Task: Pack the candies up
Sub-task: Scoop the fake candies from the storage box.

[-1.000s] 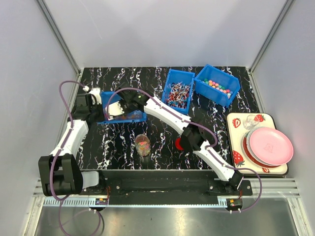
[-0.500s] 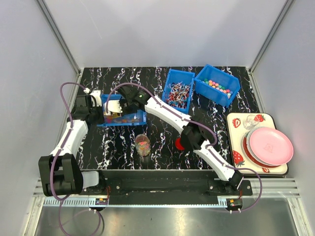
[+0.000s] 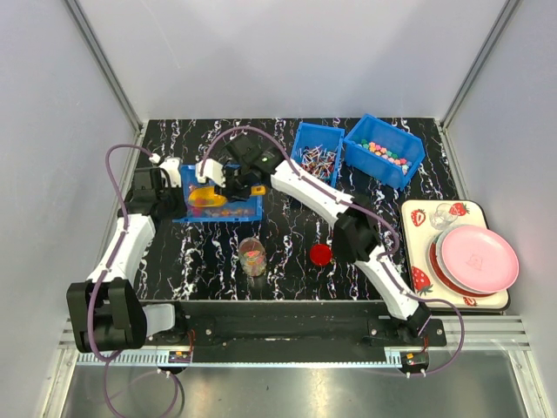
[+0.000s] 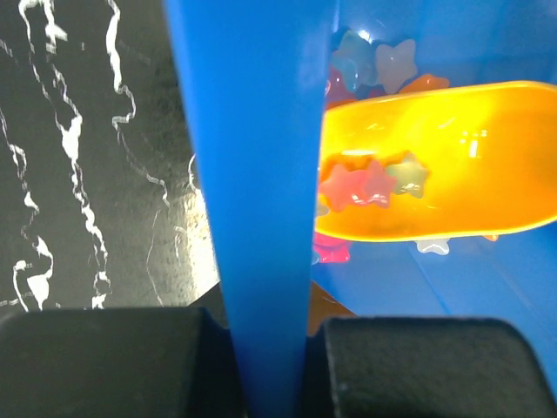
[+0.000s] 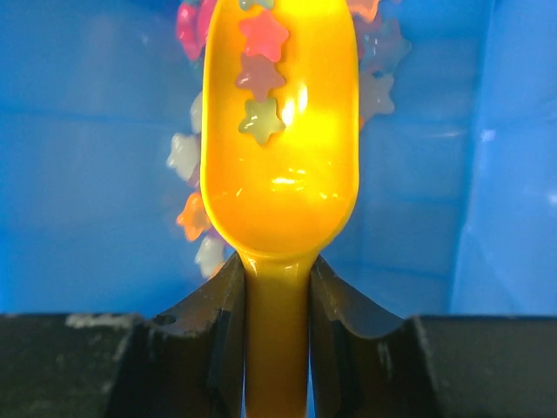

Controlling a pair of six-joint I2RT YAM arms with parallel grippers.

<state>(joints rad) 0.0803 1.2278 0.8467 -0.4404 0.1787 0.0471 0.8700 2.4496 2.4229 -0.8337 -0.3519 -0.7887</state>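
A yellow scoop [image 5: 278,165] hangs inside the left blue bin [image 3: 246,212], and my right gripper [image 5: 277,348] is shut on its handle. At least four star-shaped candies [image 5: 259,77] lie in its bowl, and more candies [image 5: 193,215] sit under it on the bin floor. From the top, the scoop [image 3: 207,197] points left. My left gripper [image 4: 265,366] is shut on the bin's left wall [image 4: 252,174]; the scoop [image 4: 452,165] shows just past that wall. A small clear jar [image 3: 252,257] holding some candies stands in front of the bin.
A flat red lid [image 3: 320,254] lies right of the jar. Two more blue bins stand at the back: one with red-and-white wrapped pieces [image 3: 315,159], one with pastel balls [image 3: 384,150]. A strawberry tray [image 3: 416,218] with pink plates [image 3: 477,259] sits at the right.
My right arm swung up and to the right, uncovering the red lid. The scoop has come up out of the candy pile with star candies in it. The left gripper still holds the bin wall.
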